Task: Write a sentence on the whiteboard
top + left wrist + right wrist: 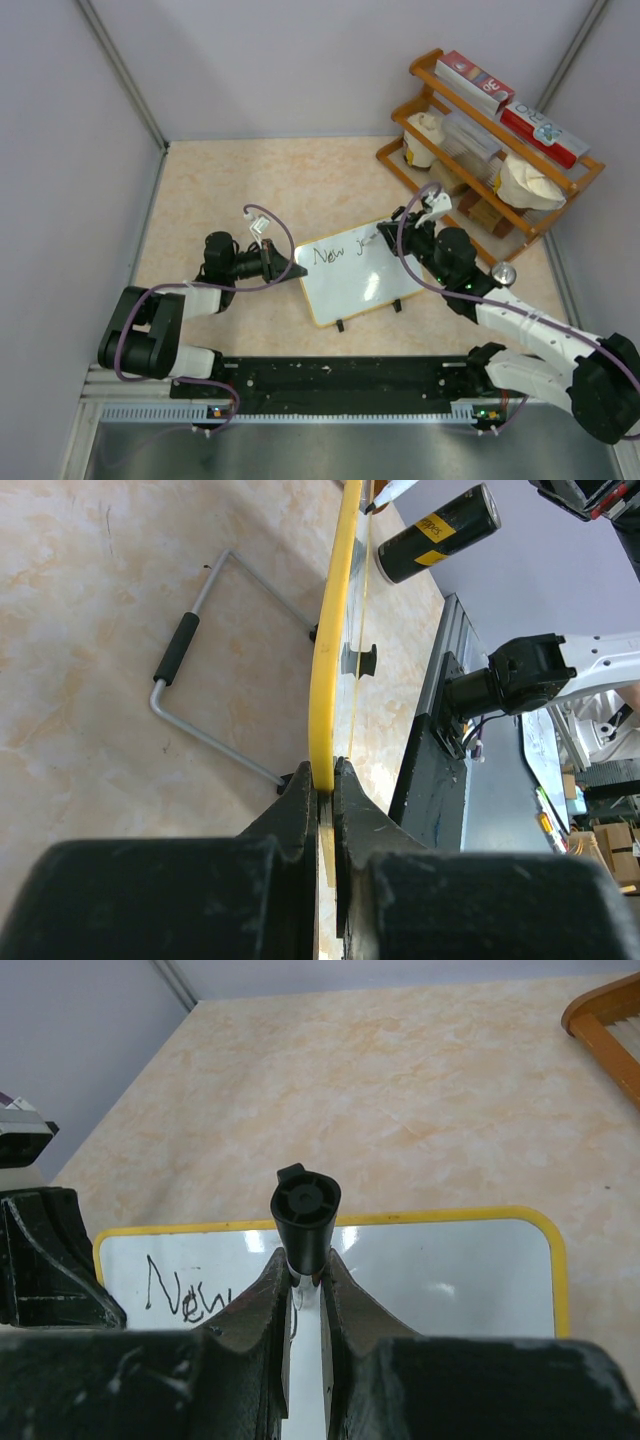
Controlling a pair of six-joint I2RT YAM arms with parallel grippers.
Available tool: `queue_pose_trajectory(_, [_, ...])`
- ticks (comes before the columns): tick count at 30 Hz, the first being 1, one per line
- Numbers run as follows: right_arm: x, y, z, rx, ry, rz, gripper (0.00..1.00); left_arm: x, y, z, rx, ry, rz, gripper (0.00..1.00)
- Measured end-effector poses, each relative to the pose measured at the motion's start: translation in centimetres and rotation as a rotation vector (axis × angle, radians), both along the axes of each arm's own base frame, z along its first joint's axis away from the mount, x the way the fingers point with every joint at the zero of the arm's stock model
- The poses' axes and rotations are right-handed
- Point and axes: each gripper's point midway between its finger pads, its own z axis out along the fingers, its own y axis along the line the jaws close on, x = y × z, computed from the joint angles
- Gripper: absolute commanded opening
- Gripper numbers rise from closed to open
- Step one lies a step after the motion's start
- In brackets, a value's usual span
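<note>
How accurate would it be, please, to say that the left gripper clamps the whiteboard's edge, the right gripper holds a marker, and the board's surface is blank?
Not quite: the whiteboard is not blank. The right wrist view shows handwriting beginning "New" on it. The rest holds: the left gripper clamps the board's edge and the right gripper holds the marker.
</note>
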Motion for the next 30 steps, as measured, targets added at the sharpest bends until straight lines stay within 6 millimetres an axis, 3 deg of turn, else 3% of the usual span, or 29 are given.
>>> queue_pose_trajectory(14, [-0.2,-1.1,-0.9,0.0,0.029,-0.027,0.0,0.0,0.0,0.0,0.0,0.0,0.0,0.0])
queue_pose_trajectory(30, [1.3,-0.4,-0.2,-0.005,0.041,-0.03,0.0,0.0,0.0,0.0,0.0,0.0,0.0,0.0])
